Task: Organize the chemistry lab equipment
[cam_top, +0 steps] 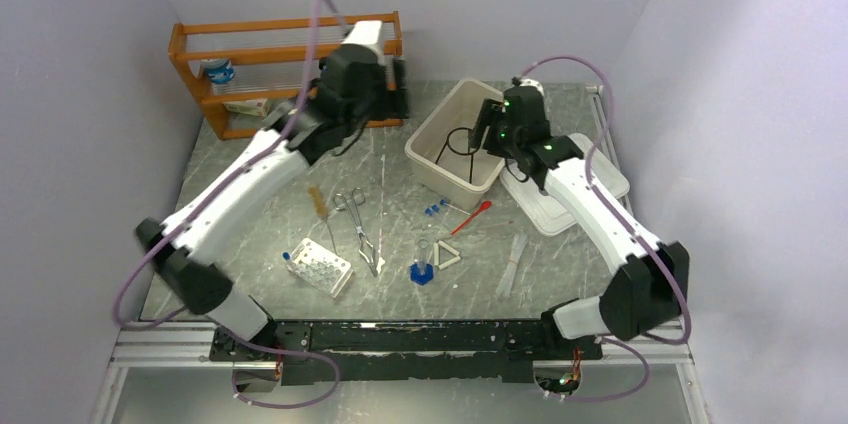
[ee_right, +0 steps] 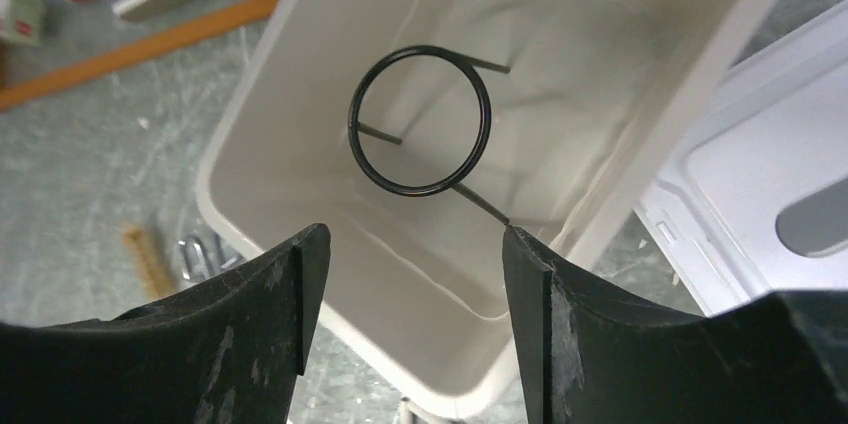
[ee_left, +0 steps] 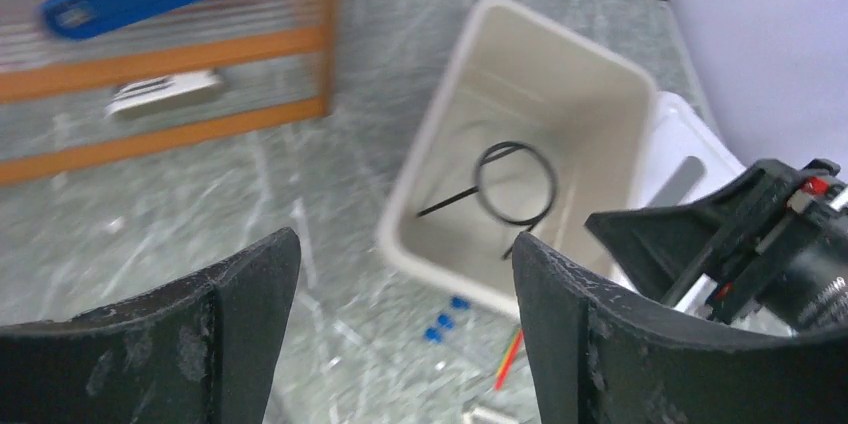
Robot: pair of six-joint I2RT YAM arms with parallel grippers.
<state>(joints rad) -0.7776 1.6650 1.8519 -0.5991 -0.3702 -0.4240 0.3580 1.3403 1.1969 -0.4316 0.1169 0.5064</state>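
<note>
Marbled tabletop (cam_top: 590,274) is supporting a white bin (cam_top: 440,182) with the black wire tripod (ee_right: 421,188) inside, ring upward. Right gripper (ee_right: 412,254) is hovering just above, spread and apparently empty; left gripper (ee_left: 405,244), also spread, is sitting farther off.

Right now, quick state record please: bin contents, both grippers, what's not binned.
bin: white bin, open, lid lying beside it
in bin: black wire tripod; nothing else seen
right gripper: right gripper open, empty, above the bin
left gripper: left gripper open, empty, raised near the wooden shelf
not yet binned: bristle brush, scissor-forceps, white holed rack, blue-capped vials, red-bulb pipette, white triangle, clear tubes
</note>
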